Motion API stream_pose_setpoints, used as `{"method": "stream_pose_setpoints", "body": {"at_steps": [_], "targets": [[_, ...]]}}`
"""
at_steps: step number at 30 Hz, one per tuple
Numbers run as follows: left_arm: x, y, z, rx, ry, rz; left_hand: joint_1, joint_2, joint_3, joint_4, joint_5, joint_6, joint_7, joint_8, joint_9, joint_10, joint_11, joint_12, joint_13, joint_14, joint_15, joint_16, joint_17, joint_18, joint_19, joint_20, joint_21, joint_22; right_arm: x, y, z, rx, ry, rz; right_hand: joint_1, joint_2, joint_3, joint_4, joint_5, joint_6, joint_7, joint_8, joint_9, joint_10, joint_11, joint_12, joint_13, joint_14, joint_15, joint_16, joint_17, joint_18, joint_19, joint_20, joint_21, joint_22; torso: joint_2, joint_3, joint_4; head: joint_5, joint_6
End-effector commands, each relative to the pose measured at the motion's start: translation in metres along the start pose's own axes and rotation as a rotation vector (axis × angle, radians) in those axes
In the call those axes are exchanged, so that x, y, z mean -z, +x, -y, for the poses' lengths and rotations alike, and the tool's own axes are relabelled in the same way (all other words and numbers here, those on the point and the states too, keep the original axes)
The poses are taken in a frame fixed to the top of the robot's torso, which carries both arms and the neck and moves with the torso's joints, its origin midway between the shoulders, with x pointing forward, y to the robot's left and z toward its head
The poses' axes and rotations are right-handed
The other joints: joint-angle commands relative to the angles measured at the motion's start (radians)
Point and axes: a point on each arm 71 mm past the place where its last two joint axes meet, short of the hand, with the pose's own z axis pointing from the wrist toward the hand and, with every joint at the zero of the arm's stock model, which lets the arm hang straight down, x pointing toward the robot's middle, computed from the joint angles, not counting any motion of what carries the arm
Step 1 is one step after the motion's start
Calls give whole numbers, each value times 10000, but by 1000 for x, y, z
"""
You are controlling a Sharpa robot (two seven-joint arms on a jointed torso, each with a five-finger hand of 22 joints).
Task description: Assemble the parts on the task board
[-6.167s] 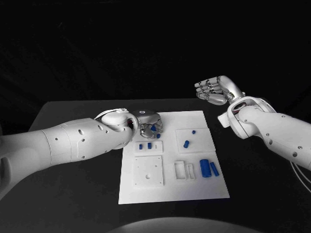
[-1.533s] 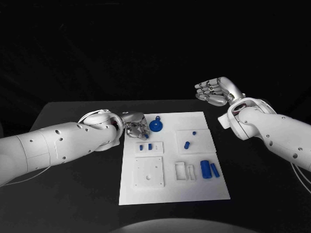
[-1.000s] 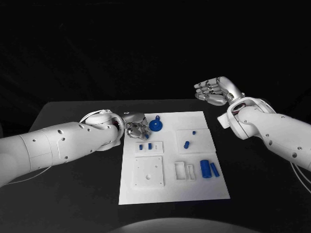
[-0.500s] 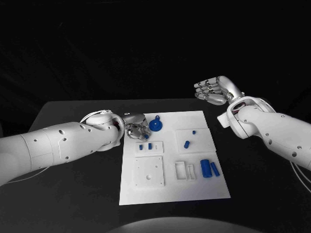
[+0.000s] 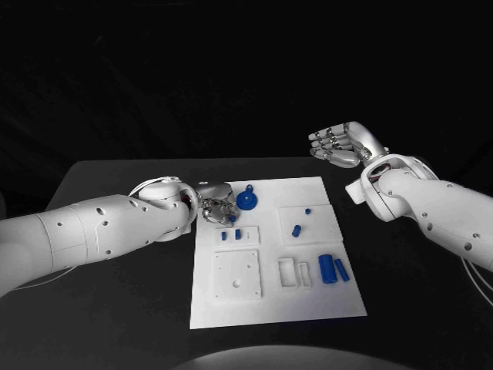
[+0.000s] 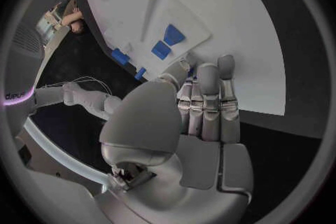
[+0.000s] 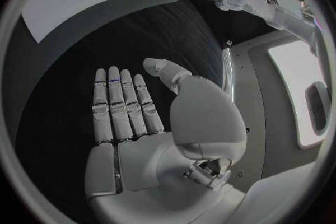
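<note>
Left hand (image 5: 216, 205) of mine rests at the board's (image 5: 276, 304) far left edge, fingers curled in toward the thumb, pinching a small blue piece; their tips lie just beside two small blue blocks (image 6: 168, 42). My right hand (image 5: 344, 144) hangs raised beyond the table's (image 5: 113, 254) far right corner, fingers loosely open and empty. Farther along the smooth board sit a round blue disc (image 5: 248, 200) and two blue cylinders (image 5: 333, 268) by a recessed slot.

surface: black table (image 5: 113, 308) | on it: white task board (image 5: 274, 297)
</note>
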Motion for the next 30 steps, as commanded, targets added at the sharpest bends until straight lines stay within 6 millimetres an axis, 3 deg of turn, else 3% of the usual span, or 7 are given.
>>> {"method": "stream_pose_setpoints", "body": {"at_steps": [1,8,13,18,21,27,30], "targets": [[0,4,2,-77,122,-85,109,-49,33,-58,-29,-455,-52,-58,-29,-86,14,-47,-19,-24,53,-52,-8,142,-45,61,64,200,0,2,-1,-12,-97,-154,-34,42,11,6,28,-33,42,-13,-5,-51,-33,-62,-14,-85,8,-31,-16,188,-83,7,14,-13,1,3,-10,7,3],[-1,4,0,-41,-6,-36,62,-171,206,-35,-44,-846,-50,-48,-24,-208,53,-45,-18,-7,73,-75,-12,187,-20,89,65,194,0,3,-1,38,-10,-348,-8,26,-105,-58,-2,-66,47,-11,-5,-129,-10,-63,-16,-141,59,-31,-16,164,-141,17,9,-14,-2,14,-2,0,14],[1,3,-5,-43,-185,25,60,-286,263,-46,-45,-1304,-111,-53,-26,-329,90,-47,-19,-27,98,-91,-15,201,-25,108,61,194,0,5,0,152,49,-720,22,119,-871,-121,123,35,-3,-18,-8,-174,-4,-62,-14,-161,101,-32,-16,152,-194,38,14,-14,0,13,-12,-6,20],[4,0,-14,-55,-408,165,68,-378,326,-48,-50,-1379,-98,-46,-23,-486,148,-46,-20,-70,138,-116,-24,226,-50,139,51,198,2,10,0,373,121,-1554,25,330,-1633,-239,112,279,-74,-16,-5,-32,-40,-66,-16,-5,53,-28,-12,162,-42,-7,23,-10,-1,8,-5,-19,19],[6,-2,-22,-13,-577,283,91,-428,374,-61,-36,-1389,-107,-45,-22,-553,174,-46,-20,-103,157,-137,-33,251,-64,159,54,204,3,14,0,706,115,-2187,0,467,-1573,-319,-130,656,-171,-12,0,359,-151,-100,-14,670,-167,-12,2,259,526,-200,179,6,-1,10,-2,-33,32],[14,-11,-41,282,-949,663,138,-538,576,-122,15,-1345,-53,-45,-22,-641,219,-48,-21,-163,194,-206,-75,310,-151,200,141,224,7,20,2,1739,153,-3254,77,635,-1461,-529,-404,1282,-366,20,49,1449,-564,-102,-5,2194,-775,274,148,414,1894,-779,723,137,-4,3,0,-118,88],[19,-20,-52,514,-1193,1019,188,-574,670,-202,66,-1278,-31,-42,-22,-656,239,-46,-21,-180,198,-239,-96,335,-216,203,230,233,10,23,4,2504,258,-3778,65,615,-1716,-628,-408,1315,-370,-5,30,1282,-566,-135,-17,3111,-1069,467,286,419,2761,-1156,1106,243,-8,5,3,-192,143]]}}
